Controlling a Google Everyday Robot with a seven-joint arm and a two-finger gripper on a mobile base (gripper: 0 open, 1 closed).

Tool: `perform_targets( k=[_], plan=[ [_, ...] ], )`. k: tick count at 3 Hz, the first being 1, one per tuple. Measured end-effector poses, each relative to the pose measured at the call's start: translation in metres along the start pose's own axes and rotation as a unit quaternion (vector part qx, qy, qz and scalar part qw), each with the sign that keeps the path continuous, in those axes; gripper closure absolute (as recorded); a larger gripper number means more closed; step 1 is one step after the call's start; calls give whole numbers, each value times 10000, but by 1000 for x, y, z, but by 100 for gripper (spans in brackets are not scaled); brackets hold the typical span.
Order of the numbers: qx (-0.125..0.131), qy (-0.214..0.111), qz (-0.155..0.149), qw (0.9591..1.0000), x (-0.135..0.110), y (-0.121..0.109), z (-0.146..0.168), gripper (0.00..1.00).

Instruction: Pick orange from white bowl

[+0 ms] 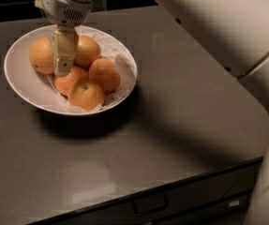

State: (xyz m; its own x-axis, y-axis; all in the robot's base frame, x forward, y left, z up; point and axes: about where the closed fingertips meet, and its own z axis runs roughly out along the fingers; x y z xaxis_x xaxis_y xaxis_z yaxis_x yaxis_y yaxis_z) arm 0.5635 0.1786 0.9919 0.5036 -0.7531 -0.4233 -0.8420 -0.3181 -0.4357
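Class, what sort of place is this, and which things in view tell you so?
Probably a kitchen: a dark counter with a drawer beneath, and a white bowl of oranges. The gripper hangs over the bowl, among the fruit.

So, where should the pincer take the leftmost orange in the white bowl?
Take the orange across its middle, from above: it is round, top bare, with the white bowl wall and other oranges at its sides. The pincer hangs just beside it.
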Motion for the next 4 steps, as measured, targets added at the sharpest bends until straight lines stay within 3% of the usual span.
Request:
perform_targets(
  k=[4],
  plan=[
    [-150, 31, 35, 9999, 1, 1, 23, 8]
  ],
)
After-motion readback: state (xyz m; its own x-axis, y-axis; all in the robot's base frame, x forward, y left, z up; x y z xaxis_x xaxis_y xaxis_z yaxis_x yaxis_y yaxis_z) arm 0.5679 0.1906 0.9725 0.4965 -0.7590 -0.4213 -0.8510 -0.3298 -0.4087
